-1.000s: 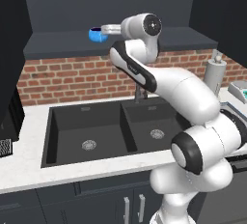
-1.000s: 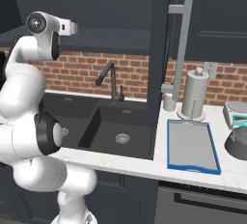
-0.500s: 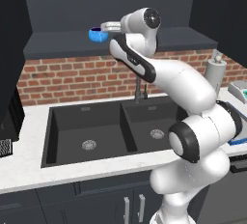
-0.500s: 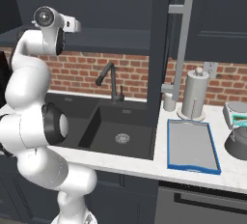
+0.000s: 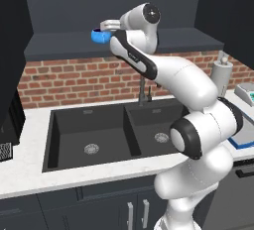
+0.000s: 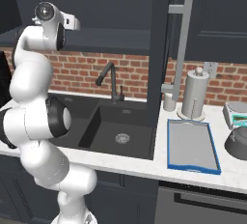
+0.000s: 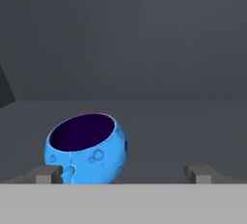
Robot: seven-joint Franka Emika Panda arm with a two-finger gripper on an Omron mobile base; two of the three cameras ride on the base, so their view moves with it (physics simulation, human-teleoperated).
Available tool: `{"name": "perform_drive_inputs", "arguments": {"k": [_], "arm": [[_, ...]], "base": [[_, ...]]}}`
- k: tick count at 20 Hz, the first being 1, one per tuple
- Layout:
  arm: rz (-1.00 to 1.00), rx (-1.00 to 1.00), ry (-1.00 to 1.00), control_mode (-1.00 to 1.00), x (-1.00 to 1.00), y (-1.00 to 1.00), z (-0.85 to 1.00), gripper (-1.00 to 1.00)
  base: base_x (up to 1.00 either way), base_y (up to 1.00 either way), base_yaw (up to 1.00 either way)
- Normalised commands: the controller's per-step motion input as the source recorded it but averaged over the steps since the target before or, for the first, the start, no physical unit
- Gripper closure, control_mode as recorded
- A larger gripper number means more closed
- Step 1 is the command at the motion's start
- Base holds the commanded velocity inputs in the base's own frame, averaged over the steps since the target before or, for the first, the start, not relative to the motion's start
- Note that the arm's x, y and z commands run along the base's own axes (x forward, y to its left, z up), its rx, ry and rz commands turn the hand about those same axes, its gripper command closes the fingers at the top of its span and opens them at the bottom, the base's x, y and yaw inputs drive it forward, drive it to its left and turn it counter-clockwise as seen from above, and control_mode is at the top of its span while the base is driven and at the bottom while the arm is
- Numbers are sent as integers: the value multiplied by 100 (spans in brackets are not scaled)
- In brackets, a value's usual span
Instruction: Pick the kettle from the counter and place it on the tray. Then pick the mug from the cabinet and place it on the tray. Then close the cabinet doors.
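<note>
Mug (image 7: 87, 148) on the cabinet (image 5: 149, 40) shelf, beside one fingertip (image 7: 48, 174) of the claw (image 7: 123, 174).

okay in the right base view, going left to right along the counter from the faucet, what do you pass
Faucet → door handle → paper towel roll → tray → white device and, right below it, the kettle at the right edge.
</note>
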Motion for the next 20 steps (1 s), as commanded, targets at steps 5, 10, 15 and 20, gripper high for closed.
{"name": "perform_drive_inputs", "arguments": {"k": [5, 10, 15, 20], "arm": [[0, -1, 0, -100, -1, 42, 0, -100], [0, 0, 1, -100, -1, 19, 0, -100], [2, 0, 4, -100, 0, 0, -11, -100], [2, 0, 4, -100, 0, 0, -12, -100]], "base": [[0, 0, 0], [0, 0, 0], [0, 0, 0], [0, 0, 0]]}}
